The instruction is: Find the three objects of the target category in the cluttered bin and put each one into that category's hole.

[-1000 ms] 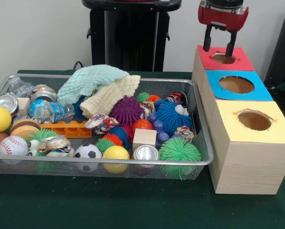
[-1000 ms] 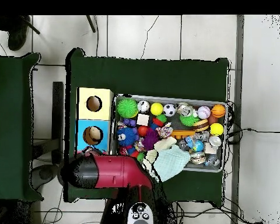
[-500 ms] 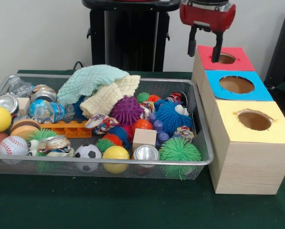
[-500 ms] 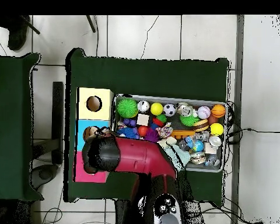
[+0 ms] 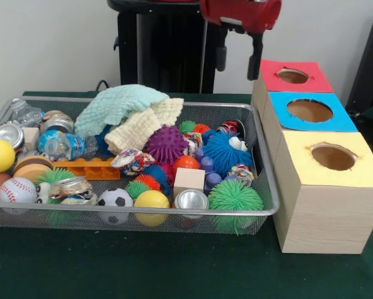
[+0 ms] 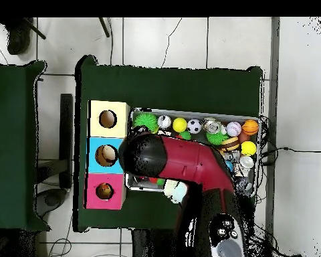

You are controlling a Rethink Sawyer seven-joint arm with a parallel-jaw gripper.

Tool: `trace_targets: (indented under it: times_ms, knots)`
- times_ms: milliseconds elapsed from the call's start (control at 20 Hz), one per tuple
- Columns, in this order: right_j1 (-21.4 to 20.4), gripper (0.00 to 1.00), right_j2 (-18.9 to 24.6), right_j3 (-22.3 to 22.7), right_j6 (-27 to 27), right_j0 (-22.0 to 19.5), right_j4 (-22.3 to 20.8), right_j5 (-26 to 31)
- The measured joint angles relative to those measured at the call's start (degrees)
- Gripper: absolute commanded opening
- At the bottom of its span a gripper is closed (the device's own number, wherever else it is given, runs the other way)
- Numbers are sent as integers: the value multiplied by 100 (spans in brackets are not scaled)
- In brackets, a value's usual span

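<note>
The bin [image 5: 264, 163] is sitting on the green bench [image 5: 174, 274], just beside the row of three boxes, and it is holding a heap of toys. Two cloths, a mint one [image 5: 118, 103] and a cream one [image 5: 143, 128], are lying across its far middle. A purple spiky ball [image 5: 166, 144] is resting below them, with a blue spiky ball [image 5: 222, 151] to its right. Along the near edge a soccer ball [image 5: 115, 199], a yellow ball [image 5: 151, 200], a can [image 5: 191, 200] and a green spiky ball [image 5: 235, 195] are lining up. A wooden cube [image 5: 189, 179] is sitting behind the can.

The jaws [image 5: 238, 53] are hanging open and empty above the bin's far right corner, left of the red box [image 5: 292, 76]. The blue box [image 5: 310, 111] and yellow box [image 5: 331, 159] are standing nearer the camera. In the overhead view the arm [image 6: 183, 167] is covering much of the bin.
</note>
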Motion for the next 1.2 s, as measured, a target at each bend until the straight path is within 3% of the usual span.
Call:
trace_targets:
  times_ms: [400, 1200]
  knots:
    - [213, 100, 125, -439, 0, -494, -458, 36]
    - [556, 100, 590, -735, 0, -1184, -1071, 34]
